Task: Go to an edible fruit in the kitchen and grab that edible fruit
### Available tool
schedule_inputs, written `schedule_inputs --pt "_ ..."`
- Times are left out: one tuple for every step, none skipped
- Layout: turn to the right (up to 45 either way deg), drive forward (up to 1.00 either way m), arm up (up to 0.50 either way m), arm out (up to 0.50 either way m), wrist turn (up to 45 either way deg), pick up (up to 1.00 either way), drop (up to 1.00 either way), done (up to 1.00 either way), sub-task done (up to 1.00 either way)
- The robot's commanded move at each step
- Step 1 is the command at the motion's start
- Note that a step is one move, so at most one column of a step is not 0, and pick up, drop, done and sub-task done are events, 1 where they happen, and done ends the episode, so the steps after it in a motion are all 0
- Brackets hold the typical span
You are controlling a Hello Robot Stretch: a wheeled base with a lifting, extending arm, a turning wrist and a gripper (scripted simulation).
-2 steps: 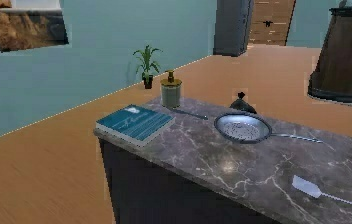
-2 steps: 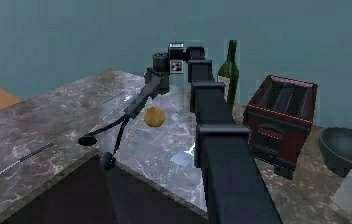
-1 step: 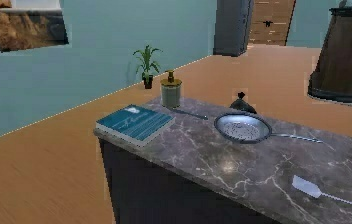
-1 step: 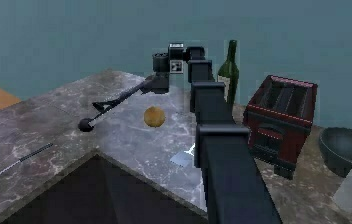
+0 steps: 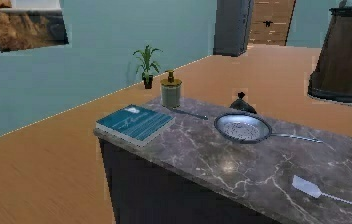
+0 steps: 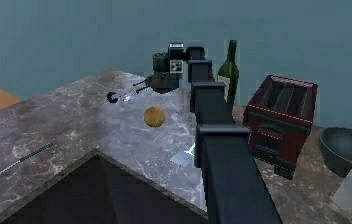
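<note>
- Small round orange fruit (image 6: 155, 117): you find it lying on the grey marble countertop (image 6: 64, 110), at about six o'clock from the gripper (image 6: 124, 94).
- It is likely light, firm and smooth, so it may roll. Take it across its widest middle.
- You cannot tell the jaws' state or whether they hold anything.

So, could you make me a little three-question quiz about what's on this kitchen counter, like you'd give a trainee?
1. True or false: the pan lies on the floor.
2. What does the green bottle stand next to? A) a lamp B) the toaster C) a television
3. Fill in: the round orange fruit lies on the marble ____.
Key: 1 false; 2 B; 3 counter.
</note>
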Motion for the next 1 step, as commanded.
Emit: schedule_inputs --pt "0.0 0.0 0.0 0.0 30.0 0.0 0.0 0.0 0.0"
